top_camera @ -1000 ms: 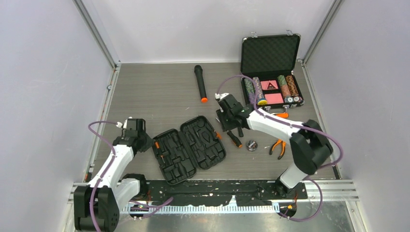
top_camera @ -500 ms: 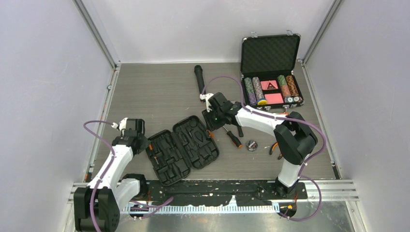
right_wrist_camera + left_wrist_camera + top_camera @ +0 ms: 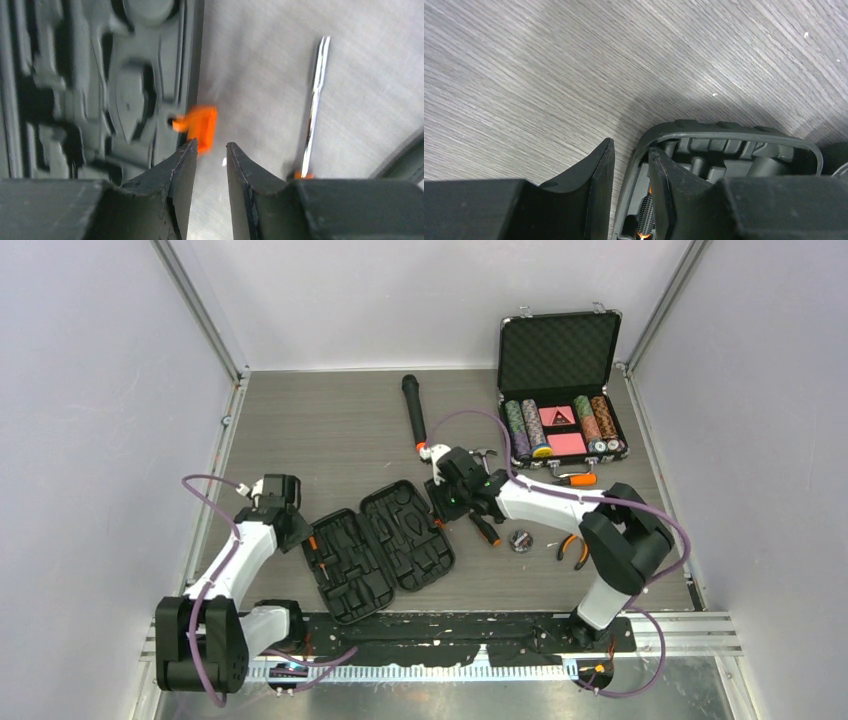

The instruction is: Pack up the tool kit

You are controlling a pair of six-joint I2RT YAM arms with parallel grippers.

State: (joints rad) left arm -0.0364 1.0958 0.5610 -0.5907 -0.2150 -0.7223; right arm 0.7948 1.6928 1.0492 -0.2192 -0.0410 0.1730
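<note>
Right jaws moved beside the tool kit point(image 3: 380, 548) latch point(image 3: 199, 126), apparently parted.

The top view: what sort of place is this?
Likely a robot test booth: plain walls box in the table, left arm and right arm bolted at its edge, with unrelated props, a tool kit and poker chip case.
</note>
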